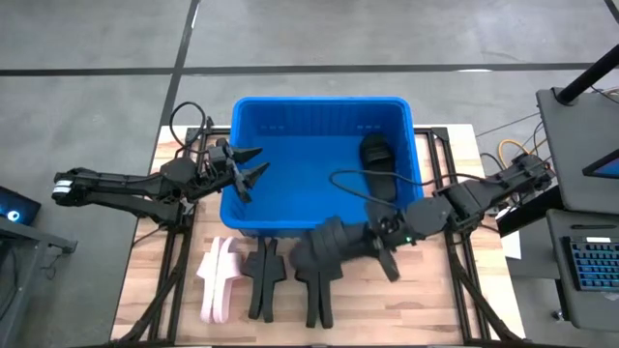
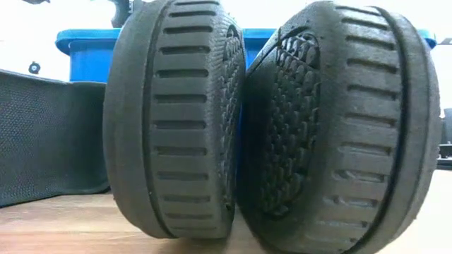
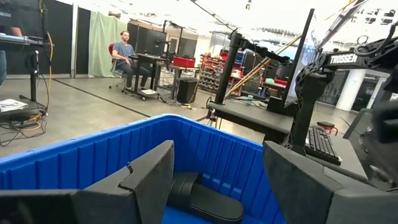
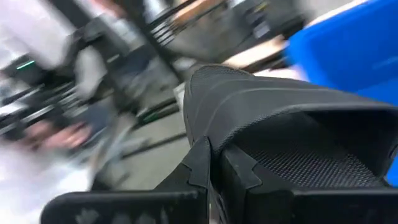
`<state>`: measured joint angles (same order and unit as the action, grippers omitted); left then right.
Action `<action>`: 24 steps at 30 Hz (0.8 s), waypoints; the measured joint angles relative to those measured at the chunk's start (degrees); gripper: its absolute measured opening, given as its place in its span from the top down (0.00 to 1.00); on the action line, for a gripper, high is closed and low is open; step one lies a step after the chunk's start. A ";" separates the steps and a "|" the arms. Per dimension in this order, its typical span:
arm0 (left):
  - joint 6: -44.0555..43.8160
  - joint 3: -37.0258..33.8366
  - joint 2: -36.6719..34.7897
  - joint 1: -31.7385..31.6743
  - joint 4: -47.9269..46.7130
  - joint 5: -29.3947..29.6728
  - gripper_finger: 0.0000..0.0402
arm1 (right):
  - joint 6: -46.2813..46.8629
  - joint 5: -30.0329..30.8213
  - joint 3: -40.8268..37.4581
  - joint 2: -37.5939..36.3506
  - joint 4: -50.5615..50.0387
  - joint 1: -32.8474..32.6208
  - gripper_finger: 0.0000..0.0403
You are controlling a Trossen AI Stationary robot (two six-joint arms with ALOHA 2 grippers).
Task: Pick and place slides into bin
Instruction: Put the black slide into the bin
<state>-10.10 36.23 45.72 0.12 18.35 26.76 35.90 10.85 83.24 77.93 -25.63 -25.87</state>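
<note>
The blue bin (image 1: 290,126) stands at the table's middle, with one black slide (image 1: 376,159) lying on its floor by the right wall. My right gripper (image 1: 385,244) is shut on another black slide (image 1: 327,249) just in front of the bin's near wall. My left gripper (image 1: 247,169) is open and empty over the bin's left wall; its wrist view looks into the bin (image 3: 93,155) at the slide inside (image 3: 208,202). Four black slides (image 1: 263,280) (image 1: 317,295) stand on edge on the table, and pale pink slides (image 1: 218,280) lie left of them. My right gripper pinches the black slide between its two fingers (image 4: 202,165) at the side edge by the wide strap (image 4: 224,134). The fingers come from the table's right, slanting down. The slide lies roughly level across the bin's near wall, above the slides on the table.
Two of the standing black slides (image 2: 176,120) (image 2: 339,127) fill the low view, with the bin (image 2: 88,53) behind them. Black frame rails (image 1: 174,261) run along both table sides. A keyboard and gear (image 1: 590,261) sit off the right edge. A seated person (image 3: 127,56) is far off.
</note>
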 joint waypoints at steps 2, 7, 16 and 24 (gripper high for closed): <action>0.01 0.00 0.01 0.00 0.00 0.00 0.43 | -1.13 6.55 0.00 0.14 -0.20 0.02 0.97; -0.01 0.00 0.02 0.00 0.00 0.00 0.43 | -3.37 22.56 0.02 1.27 -0.31 0.00 0.97; -0.03 0.00 -0.01 0.04 0.07 -0.01 0.43 | -3.41 52.50 0.02 5.08 -0.88 0.34 0.97; -5.57 0.12 0.02 -0.04 0.68 -3.53 0.43 | -1.53 56.86 0.02 9.62 -0.63 2.79 0.97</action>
<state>-15.67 36.35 45.73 0.08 19.02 23.23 34.38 67.71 83.26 87.55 -26.26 -23.08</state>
